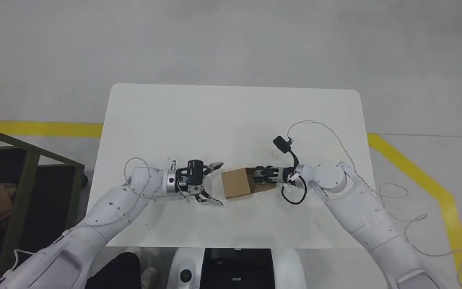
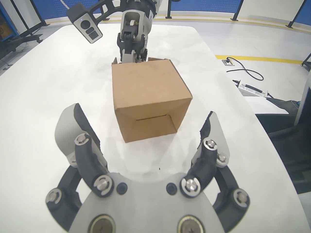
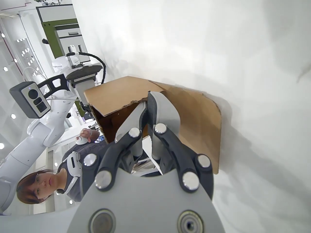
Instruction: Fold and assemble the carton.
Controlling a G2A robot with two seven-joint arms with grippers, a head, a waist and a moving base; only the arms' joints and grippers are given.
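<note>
The carton (image 1: 236, 183) lay on its side at the lower centre of the top view, on the white table (image 1: 216, 115). The right gripper (image 3: 147, 103) pinched a wall at its open end. The left gripper (image 1: 216, 185), fingers spread, sat just left, apart.

White table (image 1: 216, 123), yellow floor tape (image 1: 43, 128), black floor cable (image 2: 244, 68)
</note>
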